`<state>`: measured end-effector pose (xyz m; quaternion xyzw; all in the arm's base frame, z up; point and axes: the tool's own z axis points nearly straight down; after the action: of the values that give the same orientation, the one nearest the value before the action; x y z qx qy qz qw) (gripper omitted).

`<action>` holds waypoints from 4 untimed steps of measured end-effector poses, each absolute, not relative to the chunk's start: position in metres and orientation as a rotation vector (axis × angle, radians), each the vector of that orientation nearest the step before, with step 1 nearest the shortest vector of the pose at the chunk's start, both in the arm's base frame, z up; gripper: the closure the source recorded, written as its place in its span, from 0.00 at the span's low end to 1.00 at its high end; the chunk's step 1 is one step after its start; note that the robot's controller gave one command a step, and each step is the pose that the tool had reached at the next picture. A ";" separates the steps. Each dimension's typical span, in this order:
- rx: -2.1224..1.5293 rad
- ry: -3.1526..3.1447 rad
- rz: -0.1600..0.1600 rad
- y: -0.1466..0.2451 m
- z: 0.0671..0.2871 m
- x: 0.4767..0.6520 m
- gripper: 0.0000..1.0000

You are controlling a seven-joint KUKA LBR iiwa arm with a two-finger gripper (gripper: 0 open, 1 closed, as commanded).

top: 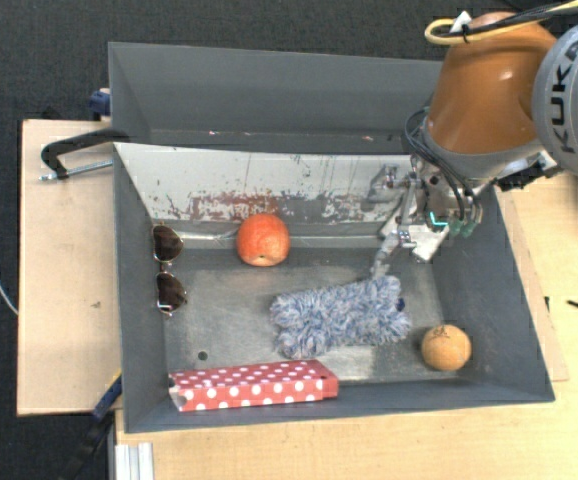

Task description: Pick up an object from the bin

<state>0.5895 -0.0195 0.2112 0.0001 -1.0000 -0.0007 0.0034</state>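
Note:
My gripper (402, 253) hangs low at the bin's back right, just above the right end of a fluffy blue-grey duster head (337, 315) that lies in the middle of the floor. Its two pale fingertips stand apart, so it is open, and nothing shows between them. The left fingertip (381, 261) reaches down almost to the duster's top right edge. A small orange ball (446, 347) rests to the right of the duster, near the front right corner.
A red-orange round fruit (263, 239) sits against the back wall. Sunglasses (168, 267) lie along the left wall. A red box with white dots (252, 384) lies along the front wall. The arm's orange cover hangs over the back right rim.

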 end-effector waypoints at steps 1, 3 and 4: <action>0.001 -3.143 -0.001 -0.020 0.216 0.591 0.00; -0.074 -3.145 -0.002 0.020 0.077 0.584 1.00; -0.074 -3.145 -0.002 0.020 0.077 0.584 1.00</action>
<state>0.5841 0.0195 0.0771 -0.0234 -0.9997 -0.0007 -0.0022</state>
